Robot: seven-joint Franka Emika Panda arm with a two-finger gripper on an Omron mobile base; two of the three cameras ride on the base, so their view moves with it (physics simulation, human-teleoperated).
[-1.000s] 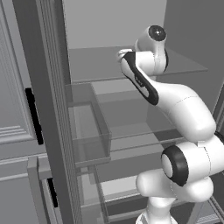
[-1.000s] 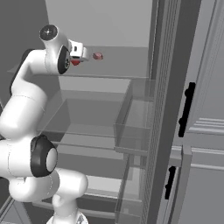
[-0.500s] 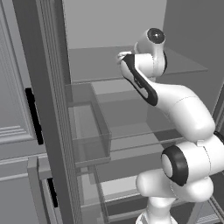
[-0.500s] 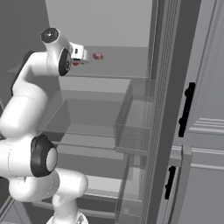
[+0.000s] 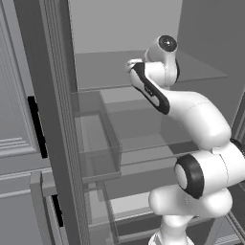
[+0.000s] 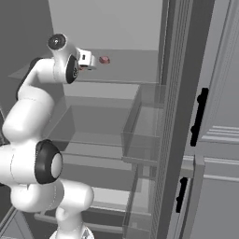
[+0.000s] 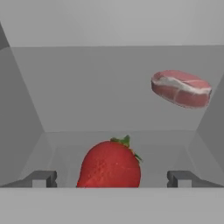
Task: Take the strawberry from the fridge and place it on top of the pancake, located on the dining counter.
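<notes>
End effector (image 7: 111, 178) fingers spread wide, unclamped; strawberry (image 7: 110, 165) between them, lower centre; pinkish lump (image 7: 181, 89) upper right.

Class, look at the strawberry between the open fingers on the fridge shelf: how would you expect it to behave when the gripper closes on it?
The strawberry is rounded and tapering, so it may roll or squirt sideways if the gripper pinches it off-centre. It looks small against the widely spread fingers, so probably light. As a berry it is likely soft, so a hard squeeze could bruise it.
</notes>
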